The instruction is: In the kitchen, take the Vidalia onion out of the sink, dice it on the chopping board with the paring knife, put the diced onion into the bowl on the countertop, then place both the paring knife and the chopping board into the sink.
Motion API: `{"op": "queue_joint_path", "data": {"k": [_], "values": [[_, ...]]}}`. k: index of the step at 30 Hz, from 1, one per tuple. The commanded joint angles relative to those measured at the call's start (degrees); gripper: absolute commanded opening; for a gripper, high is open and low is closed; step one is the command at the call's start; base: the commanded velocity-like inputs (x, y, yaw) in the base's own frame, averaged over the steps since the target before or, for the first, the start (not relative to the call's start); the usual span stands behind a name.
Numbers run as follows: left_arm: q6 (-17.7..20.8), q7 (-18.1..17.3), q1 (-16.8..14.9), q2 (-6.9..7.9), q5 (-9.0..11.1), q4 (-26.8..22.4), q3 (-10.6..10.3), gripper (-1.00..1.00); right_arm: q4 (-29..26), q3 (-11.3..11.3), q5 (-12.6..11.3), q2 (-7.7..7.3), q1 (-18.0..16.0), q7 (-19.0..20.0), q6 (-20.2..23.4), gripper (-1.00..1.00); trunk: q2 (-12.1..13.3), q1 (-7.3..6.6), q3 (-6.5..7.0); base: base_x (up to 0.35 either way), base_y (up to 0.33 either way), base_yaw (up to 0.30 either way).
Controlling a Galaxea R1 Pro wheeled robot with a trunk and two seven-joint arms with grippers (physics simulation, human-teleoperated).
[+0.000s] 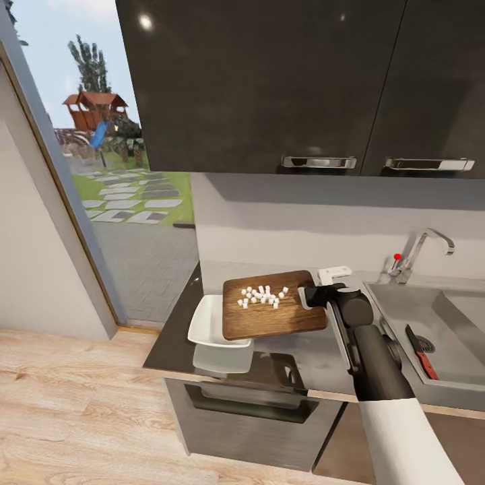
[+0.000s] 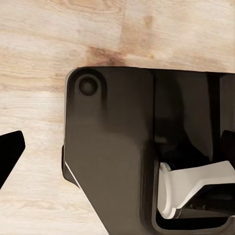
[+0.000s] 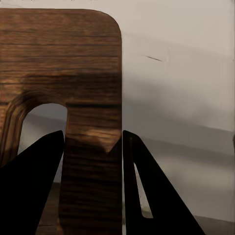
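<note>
Tipping diced onion (image 1: 262, 296) off chopping board (image 1: 269, 316) toward bowl (image 1: 214, 330) at left; our right gripper (image 3: 93, 142), jaws clamped on board's slot end. Next: tilt steeper.

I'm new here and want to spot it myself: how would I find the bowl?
Start at the grey countertop left of the sink, under the dark wall cabinets. The wooden chopping board, strewn with white onion dice, is gripped at its right end by the right pincer. The bowl sits at the board's left end, partly beneath it: white, shallow, squarish.
</note>
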Motion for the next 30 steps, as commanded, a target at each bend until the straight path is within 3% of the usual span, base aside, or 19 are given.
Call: {"op": "queue_joint_path", "data": {"k": [1,15,18,23,30], "values": [[-0.03,-0.56,0.01,-0.09,-0.08,-0.06,0.40,1.00,-0.04,0.01,0.57,0.02,-0.06,0.29,0.28,-1.00,-0.12,0.04,-0.12,0.000,0.000,0.000],[-0.03,-0.62,0.00,-0.09,-0.06,1.02,0.36,1.00,-1.79,0.17,0.69,0.28,-0.06,0.20,0.48,-1.00,-0.12,0.04,-0.12,0.000,0.000,0.000],[-0.03,-0.62,-0.02,-0.09,-0.06,0.99,0.36,1.00,-1.79,1.37,0.76,0.43,-0.06,0.14,0.55,-1.00,-0.12,0.04,-0.12,0.000,0.000,0.000],[-0.03,-0.63,-0.02,-0.09,-0.06,0.98,0.37,1.00,-1.78,3.26,2.54,0.61,-0.06,0.09,0.57,-1.00,-0.12,0.04,-0.12,0.000,0.000,0.000],[-0.03,-0.63,-0.04,-0.09,-0.06,0.98,0.37,1.00,-1.79,3.44,4.34,0.90,-0.14,0.08,0.57,-1.00,-0.12,0.04,-0.12,0.000,0.000,0.000]]}}
